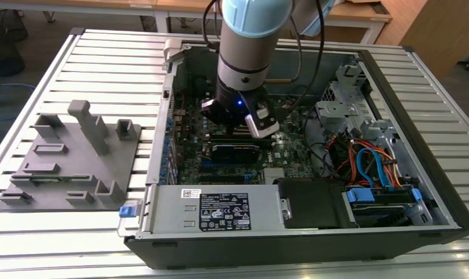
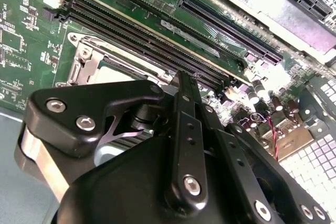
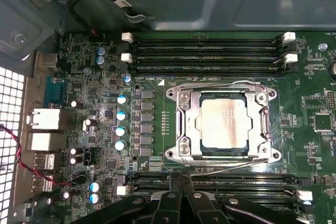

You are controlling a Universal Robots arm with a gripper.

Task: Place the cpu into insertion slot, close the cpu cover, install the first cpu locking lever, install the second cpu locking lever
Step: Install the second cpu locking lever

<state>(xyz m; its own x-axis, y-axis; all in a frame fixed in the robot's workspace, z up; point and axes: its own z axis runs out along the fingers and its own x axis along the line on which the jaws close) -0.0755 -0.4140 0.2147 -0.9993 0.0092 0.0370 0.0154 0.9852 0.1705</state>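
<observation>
Arm: it reaches straight down into the open case [image 1: 420, 192] in the exterior view, wrist low over the board [image 3: 105, 77].
Gripper [image 3: 181, 179]: fingers pressed together – nothing between them – poised just beside the socket's edge.
Cpu [image 3: 224, 124]: seated in the slot [image 3: 261, 124], its silver top visible through the cover [image 3: 186, 124], which lies flat over it.
Levers: thin wires run along the socket's two sides in the first wrist view – whether latched I cannot tell.
Second wrist view: the gripper's black linkage hides most of the cover [image 2: 86, 61].
</observation>
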